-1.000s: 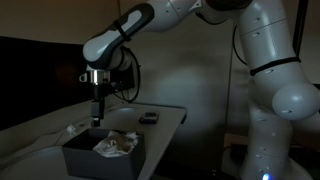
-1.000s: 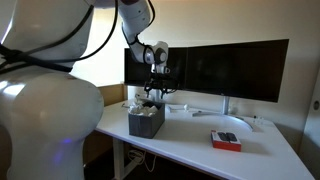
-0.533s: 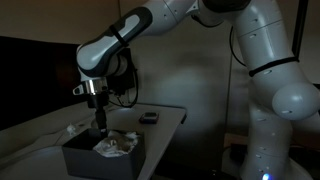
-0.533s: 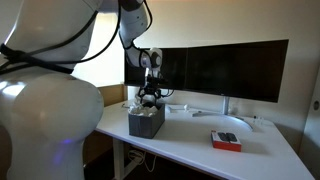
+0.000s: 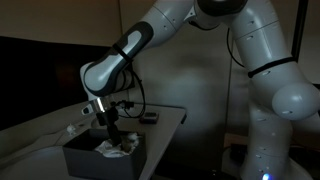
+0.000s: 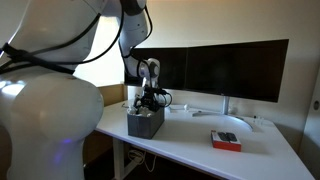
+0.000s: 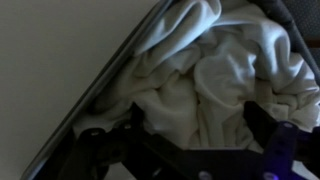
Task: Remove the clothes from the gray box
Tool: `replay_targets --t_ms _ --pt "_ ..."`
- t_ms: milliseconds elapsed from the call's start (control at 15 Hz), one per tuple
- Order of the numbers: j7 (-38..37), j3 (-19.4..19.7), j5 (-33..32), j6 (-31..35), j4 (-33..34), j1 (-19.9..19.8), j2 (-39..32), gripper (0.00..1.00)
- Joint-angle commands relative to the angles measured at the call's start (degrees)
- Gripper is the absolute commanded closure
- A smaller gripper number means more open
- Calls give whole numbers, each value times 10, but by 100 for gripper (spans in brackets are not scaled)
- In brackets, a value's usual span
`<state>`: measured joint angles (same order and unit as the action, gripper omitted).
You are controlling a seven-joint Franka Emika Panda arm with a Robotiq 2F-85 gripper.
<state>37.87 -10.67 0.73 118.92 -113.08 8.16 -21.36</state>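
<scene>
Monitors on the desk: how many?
2, side by side at the back of the desk: a wide monitor over the stand, and a second monitor behind the gray box, partly hidden by the arm.

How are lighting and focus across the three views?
In an exterior view the box sits in dim light; in an exterior view the arm is a blurred foreground mass; wrist view is dark and soft, only the pale clothes readable.

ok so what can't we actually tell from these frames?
- Grip state: the gripper has its tips below the gray box rim in an exterior view. In the wrist view they are dark and blurred.
- Garment count: the clothes are one bunched heap, cut off by the wrist view's edges.
- Red item: too small to identify in an exterior view.
</scene>
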Motion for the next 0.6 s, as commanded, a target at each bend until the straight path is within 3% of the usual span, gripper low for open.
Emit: replay_targets --t_ms 0,133,533 --pt "-4 -15 -17 -1 -13 5 -4 25" --pt "-3 -19 -16 -2 -8 6 3 33" --pt "9 -22 4 1 18 -5 21 74"
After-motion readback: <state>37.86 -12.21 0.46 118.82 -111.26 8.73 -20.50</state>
